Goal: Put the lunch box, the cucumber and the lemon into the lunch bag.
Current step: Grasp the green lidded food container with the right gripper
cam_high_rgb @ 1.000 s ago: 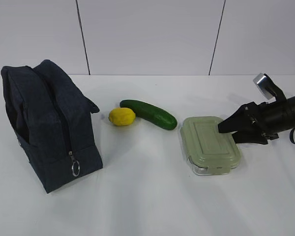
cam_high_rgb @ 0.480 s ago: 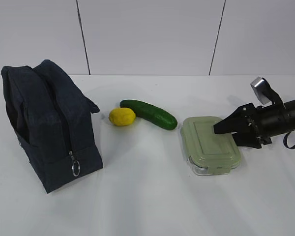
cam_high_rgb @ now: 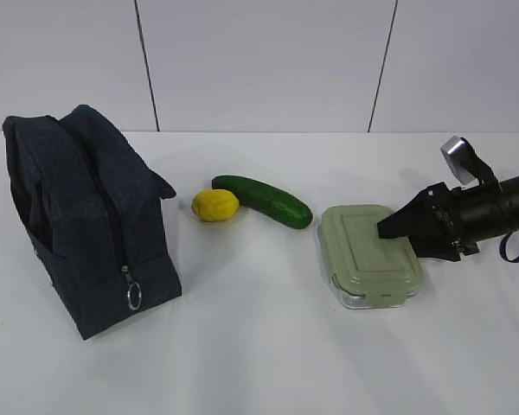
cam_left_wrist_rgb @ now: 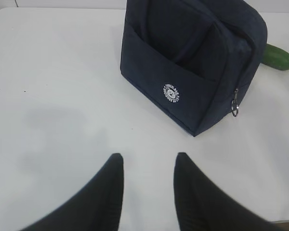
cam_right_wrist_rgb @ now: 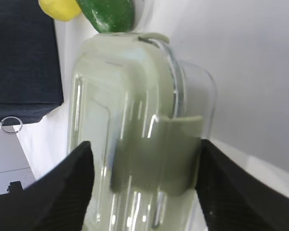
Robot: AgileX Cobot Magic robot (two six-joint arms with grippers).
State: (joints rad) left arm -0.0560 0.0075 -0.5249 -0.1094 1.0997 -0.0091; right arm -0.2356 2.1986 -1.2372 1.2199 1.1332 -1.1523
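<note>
A white table (cam_high_rgb: pixel 259 346) runs back to a pale panelled wall (cam_high_rgb: pixel 259 60). On the left of the exterior view stands the bag (cam_high_rgb: pixel 86 220), dark navy, its mouth open, its ring pull (cam_high_rgb: pixel 133 296) hanging at the near end. Right of it lies the lemon (cam_high_rgb: pixel 215 205), touching or just beside the cucumber (cam_high_rgb: pixel 261 201), which slants back-left to front-right. The box (cam_high_rgb: pixel 368 255) sits flat further right, green lid on. The right gripper (cam_high_rgb: pixel 396 232) reaches in from the right at the box's right end; in its wrist view the two dark fingers (cam_right_wrist_rgb: pixel 62 187) stand wide apart on either side of the box, and whether they press on it cannot be told. The left gripper (cam_left_wrist_rgb: pixel 147 168) hangs over bare table near the bag, part open, holding nothing.
</note>
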